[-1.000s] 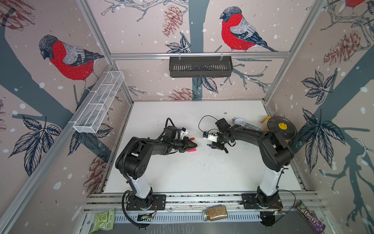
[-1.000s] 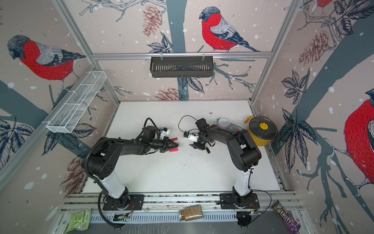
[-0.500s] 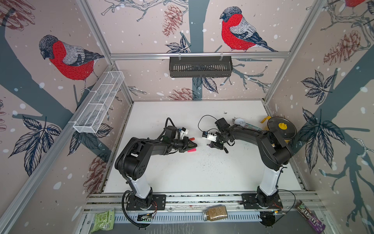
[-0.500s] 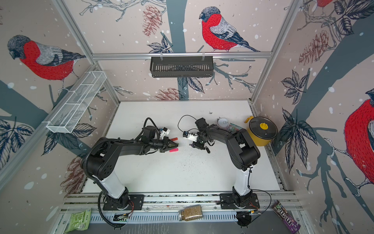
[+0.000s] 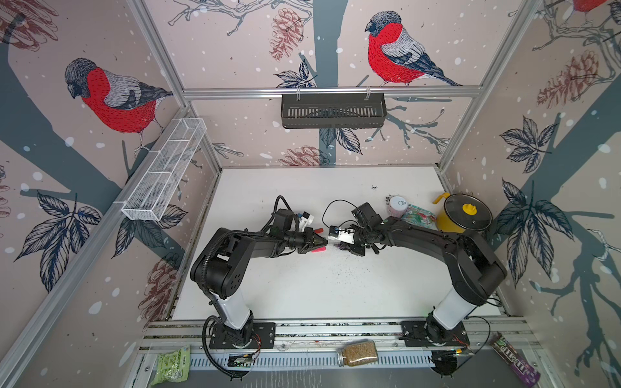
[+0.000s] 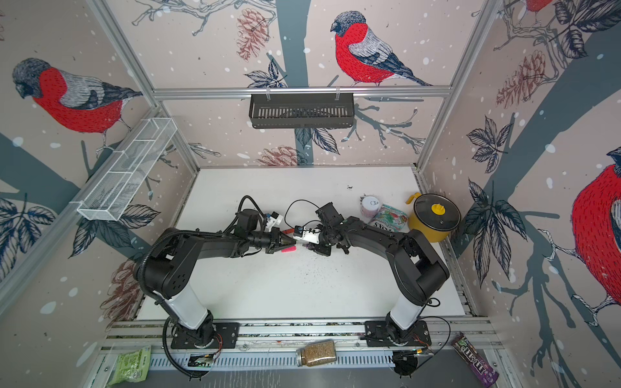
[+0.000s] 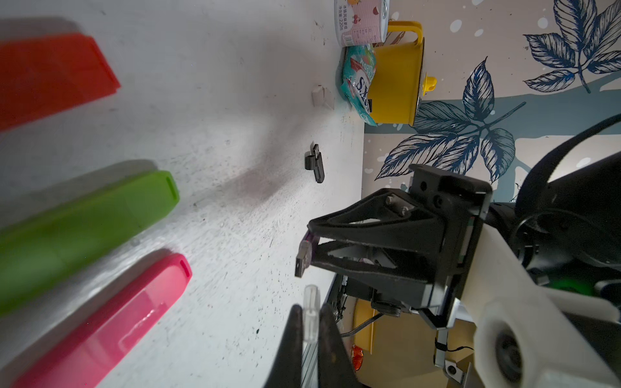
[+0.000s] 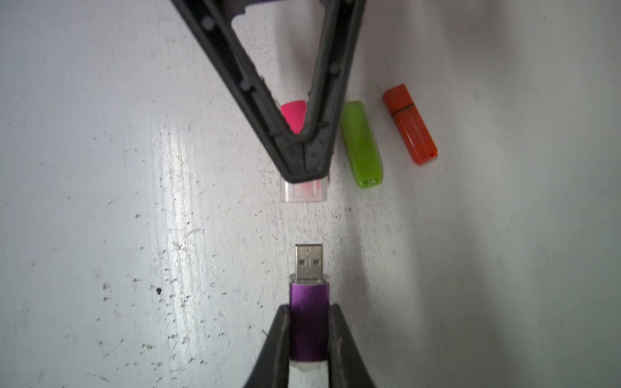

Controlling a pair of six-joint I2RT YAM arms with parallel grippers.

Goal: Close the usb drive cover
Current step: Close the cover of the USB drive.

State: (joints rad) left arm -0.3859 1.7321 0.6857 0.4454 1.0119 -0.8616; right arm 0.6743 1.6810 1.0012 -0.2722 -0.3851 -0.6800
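USB drive clamped in right gripper | clear cover pinched in left gripper | step: lining up, apart | next: push plug straight into cover

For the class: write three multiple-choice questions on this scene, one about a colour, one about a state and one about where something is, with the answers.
1. The drive in the right gripper is: A green; B purple; C orange.
2. Its plug is: A capped; B bare; C stuck in a socket.
3. The clear cap is: A in the left gripper; B on the plug; C in the right gripper.
Answers: 1 B, the pinched body is purple. 2 B, the metal plug shows uncovered. 3 A, the left gripper pinches the cap, which is apart from the plug.
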